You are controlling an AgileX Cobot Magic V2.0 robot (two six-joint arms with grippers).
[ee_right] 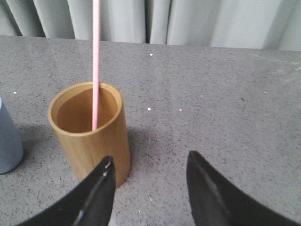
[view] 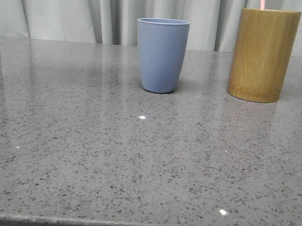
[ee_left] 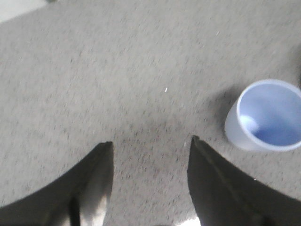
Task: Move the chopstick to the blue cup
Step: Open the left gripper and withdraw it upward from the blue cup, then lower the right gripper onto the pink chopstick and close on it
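Observation:
The blue cup stands upright at the middle back of the grey table and is empty in the left wrist view. A thin pale pink chopstick stands in the yellow-brown bamboo cylinder; only its tip shows in the front view, above the cylinder to the right of the blue cup. My left gripper is open and empty above bare table beside the blue cup. My right gripper is open and empty, just in front of the bamboo cylinder. Neither gripper shows in the front view.
The speckled grey stone table runs to a front edge at the bottom of the front view. Pale grey curtains hang behind the table's back edge. An edge of the blue cup shows beside the bamboo cylinder in the right wrist view.

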